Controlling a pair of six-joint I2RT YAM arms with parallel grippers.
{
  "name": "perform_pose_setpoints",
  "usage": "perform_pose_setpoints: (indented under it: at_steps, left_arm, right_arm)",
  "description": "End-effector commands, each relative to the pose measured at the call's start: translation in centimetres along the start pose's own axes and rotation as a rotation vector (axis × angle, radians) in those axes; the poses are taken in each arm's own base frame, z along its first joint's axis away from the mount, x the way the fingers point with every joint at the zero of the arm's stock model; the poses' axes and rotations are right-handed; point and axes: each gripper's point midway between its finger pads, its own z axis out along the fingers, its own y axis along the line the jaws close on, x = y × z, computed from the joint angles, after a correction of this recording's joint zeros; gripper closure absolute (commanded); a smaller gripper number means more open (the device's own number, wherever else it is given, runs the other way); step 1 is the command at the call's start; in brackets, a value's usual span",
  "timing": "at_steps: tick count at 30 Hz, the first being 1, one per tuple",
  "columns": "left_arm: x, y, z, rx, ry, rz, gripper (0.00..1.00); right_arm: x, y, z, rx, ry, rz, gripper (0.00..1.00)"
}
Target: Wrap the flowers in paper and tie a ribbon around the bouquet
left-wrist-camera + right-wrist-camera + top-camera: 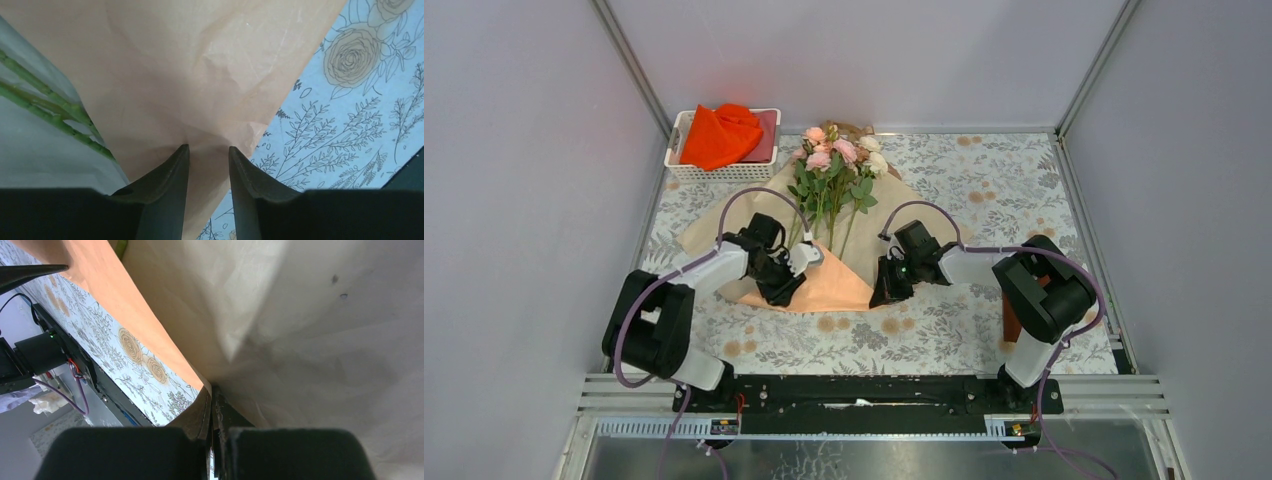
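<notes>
The flowers (836,155), pink and cream blooms on green stems (45,107), lie on the peach paper (894,205), heads toward the back. My left gripper (802,262) is at the paper's near left part, beside the stems. In the left wrist view its jaws (208,148) stand apart with their tips against the creased paper (200,75). My right gripper (887,290) is at the paper's near right edge. In the right wrist view it (212,390) is shut on that edge, and the lifted sheet (300,315) fills the middle and right of the view. A tan bit (860,129) behind the blooms may be the ribbon.
A white basket (686,170) with a bright orange-red cloth (722,132) stands at the back left. The grey leaf-patterned mat (984,190) covers the table. Slanting frame posts and walls close in both sides and the back.
</notes>
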Motion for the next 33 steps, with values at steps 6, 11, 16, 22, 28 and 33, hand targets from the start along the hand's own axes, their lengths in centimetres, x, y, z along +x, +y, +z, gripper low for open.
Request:
perform_pose_setpoints:
  at_steps: [6, 11, 16, 22, 28, 33]
  left_arm:
    - [7.8, -0.2, -0.3, -0.002, 0.183, -0.001, 0.61]
    - [11.6, -0.3, -1.6, -0.015, 0.285, -0.017, 0.66]
    - [13.5, -0.9, -3.2, -0.046, 0.329, 0.019, 0.67]
    - [15.7, -0.4, -4.5, -0.128, 0.392, 0.054, 0.66]
    - [15.3, 2.8, -7.0, -0.251, 0.385, -0.021, 0.66]
    - [9.4, 3.9, -8.8, -0.230, 0.171, -0.019, 0.66]
  right_arm:
    - [1.6, -3.4, -0.2, 0.157, 0.027, 0.005, 1.00]
    - [1.4, -3.6, -0.2, 0.171, 0.020, -0.004, 1.00]
    - [1.2, -3.7, -0.1, 0.173, 0.020, -0.008, 1.00]
    - [1.4, -3.9, 0.0, 0.179, 0.030, -0.012, 1.00]
    - [1.5, -3.8, -0.1, 0.174, 0.028, -0.016, 1.00]
    - [1.4, -3.7, 0.0, 0.166, 0.030, -0.014, 1.00]
